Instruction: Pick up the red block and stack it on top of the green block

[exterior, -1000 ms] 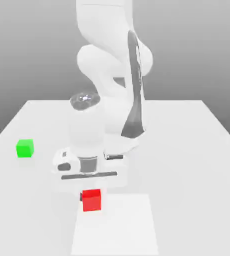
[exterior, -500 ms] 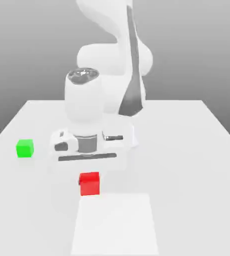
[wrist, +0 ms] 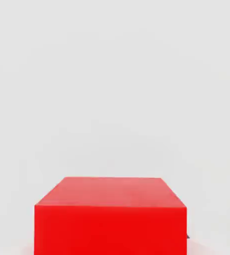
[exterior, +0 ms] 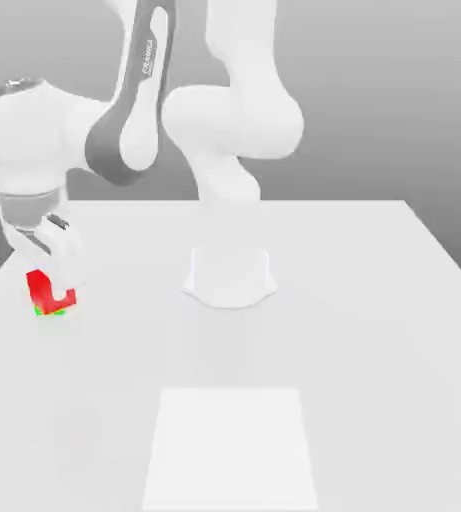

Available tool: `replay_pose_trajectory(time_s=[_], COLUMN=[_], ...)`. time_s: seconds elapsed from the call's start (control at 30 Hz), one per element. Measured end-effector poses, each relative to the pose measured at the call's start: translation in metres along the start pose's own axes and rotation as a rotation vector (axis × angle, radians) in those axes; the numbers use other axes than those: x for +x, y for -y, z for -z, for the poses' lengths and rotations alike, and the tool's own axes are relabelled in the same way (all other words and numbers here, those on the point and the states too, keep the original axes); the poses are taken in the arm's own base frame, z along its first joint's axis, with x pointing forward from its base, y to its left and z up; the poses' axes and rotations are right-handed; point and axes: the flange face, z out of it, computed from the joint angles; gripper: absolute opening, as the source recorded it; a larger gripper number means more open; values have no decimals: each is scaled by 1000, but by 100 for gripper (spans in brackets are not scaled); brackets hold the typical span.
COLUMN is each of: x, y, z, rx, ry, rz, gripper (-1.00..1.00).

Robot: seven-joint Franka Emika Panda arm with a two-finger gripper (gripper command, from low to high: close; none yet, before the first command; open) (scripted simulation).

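Exterior view: gripper [exterior: 54, 285] clenched on the red block [exterior: 46, 291] at that view's far left, the block tilted just over the green block [exterior: 50, 311], of which only a sliver peeks out, so releasing off-centre risks a topple; hand view: red block [wrist: 110, 216] over bare table [wrist: 115, 74], alignment unverifiable.

White table [exterior: 374, 300] — grey graded backdrop [exterior: 394, 90]

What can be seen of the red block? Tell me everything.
The red block is a small, plain, bright red cube with a matte, uniform surface. It is clamped in the shut gripper at the exterior view's left, partly hidden by a finger, and sits tilted over the green block, which peeks out beneath it. Contact between them cannot be told.
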Motion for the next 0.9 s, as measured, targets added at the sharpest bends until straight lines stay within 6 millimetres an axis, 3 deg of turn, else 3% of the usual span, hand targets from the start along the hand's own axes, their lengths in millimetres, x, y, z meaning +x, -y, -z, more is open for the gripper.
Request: replay_pose_trajectory(time_s=[0.13, 0.23, 0.57, 0.9], x=[47, 68, 74, 74], y=[-58, -96, -91, -95], z=[0, -1, -13, -51], rx=[-6, -9, 17, 10], ry=[-1, 4, 38, 20], rz=[-304, -486, -504, -512], gripper=[-100, -100, -100, -100])
